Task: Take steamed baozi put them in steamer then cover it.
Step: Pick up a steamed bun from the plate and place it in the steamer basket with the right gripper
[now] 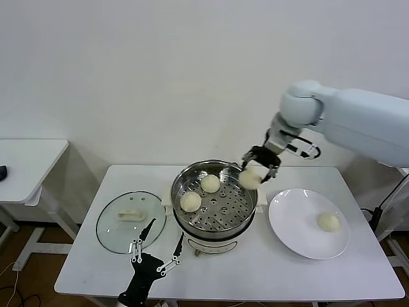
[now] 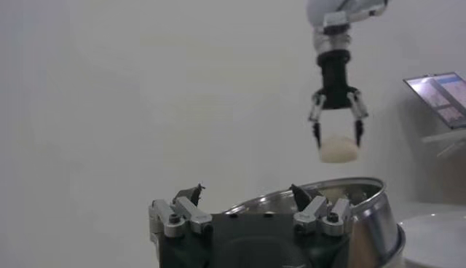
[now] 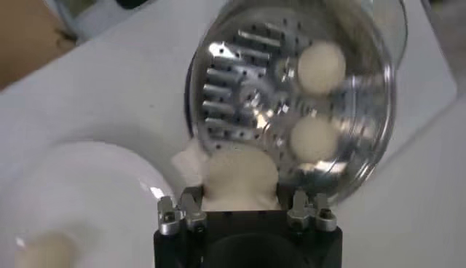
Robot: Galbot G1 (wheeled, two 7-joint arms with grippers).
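Observation:
The steel steamer (image 1: 246,217) stands mid-table with two baozi (image 1: 210,183) (image 1: 190,201) on its perforated tray. My right gripper (image 1: 255,174) is shut on a third baozi (image 1: 250,178) and holds it above the steamer's right rim; the right wrist view shows that baozi (image 3: 239,178) between the fingers over the rim of the steamer (image 3: 378,146). A fourth baozi (image 1: 328,222) lies on the white plate (image 1: 291,224). The glass cover (image 1: 112,227) lies flat left of the steamer. My left gripper (image 1: 156,258) is open and empty, raised over the table's front edge.
A second white table (image 1: 32,160) stands at the left. The white wall is close behind the table. A monitor (image 2: 440,91) shows far off in the left wrist view.

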